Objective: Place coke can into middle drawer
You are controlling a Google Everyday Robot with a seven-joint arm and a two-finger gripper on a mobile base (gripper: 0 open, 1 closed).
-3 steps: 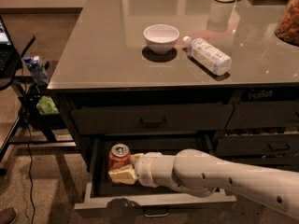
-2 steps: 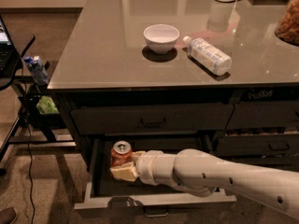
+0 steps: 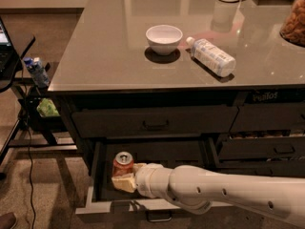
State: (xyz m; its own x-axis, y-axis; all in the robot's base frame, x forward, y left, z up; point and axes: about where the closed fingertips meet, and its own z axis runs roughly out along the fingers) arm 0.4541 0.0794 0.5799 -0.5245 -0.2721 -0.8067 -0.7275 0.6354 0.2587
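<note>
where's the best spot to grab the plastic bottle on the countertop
Its mid-body, from above, closing across the width: the plastic bottle lies on its side, cap toward the white bowl. The gripper is low in the open middle drawer, at the coke can.

The middle drawer [image 3: 97, 175] stands pulled out, open from above. Over its back part sits the closed dark drawer front [image 3: 119, 123], so entry from above is only through the drawer's forward part. Inside the drawer's left half the coke can [image 3: 123, 162] stands upright, with the gripper [image 3: 126, 175] right against it on its front and right sides. The white arm [image 3: 214, 194] crosses the drawer's front edge and covers the right part of its floor. A narrow strip of bare floor lies between the can and the drawer's left wall. The floor behind the can is in shadow.
</note>
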